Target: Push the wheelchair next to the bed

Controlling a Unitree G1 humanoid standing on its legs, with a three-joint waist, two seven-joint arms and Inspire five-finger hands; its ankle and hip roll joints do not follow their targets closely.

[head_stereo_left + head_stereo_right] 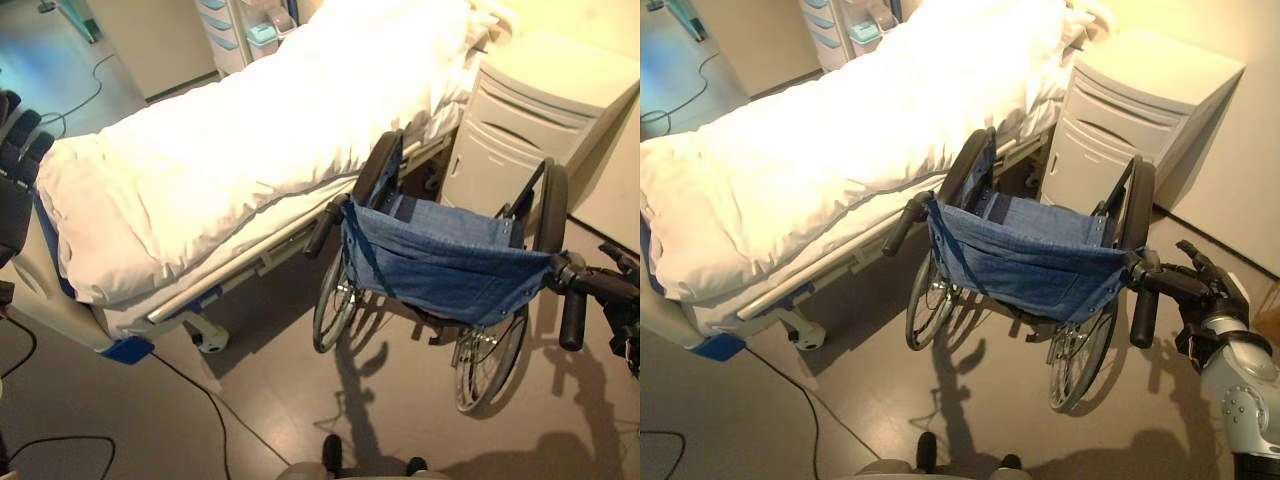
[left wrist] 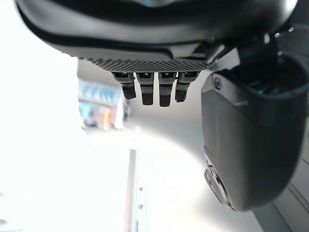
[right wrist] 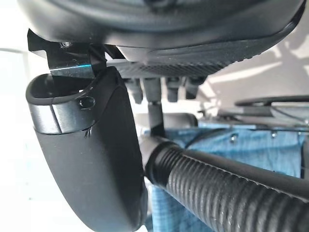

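The wheelchair point(image 1: 440, 260) has a blue denim backrest and stands with its left side toward the white bed point(image 1: 200, 160), close to the mattress side. My right hand point(image 1: 1205, 290) reaches in from the right, its straight fingers lying against the top of the wheelchair's right push handle point(image 1: 1143, 318). In the right wrist view the ribbed handle grip point(image 3: 217, 188) runs between the thumb point(image 3: 87, 159) and the palm, and the fingers are not curled round it. The left push handle point(image 1: 322, 228) is free. My left hand point(image 1: 15, 160) hangs open over the foot of the bed, away from the chair.
A white bedside cabinet point(image 1: 520, 130) stands just right of the wheelchair's front, leaving a narrow gap to the bed. The bed's caster point(image 1: 210, 340) sticks out near the chair's left wheel. A drawer cart point(image 1: 235, 30) stands beyond the bed. Bare floor lies behind the chair.
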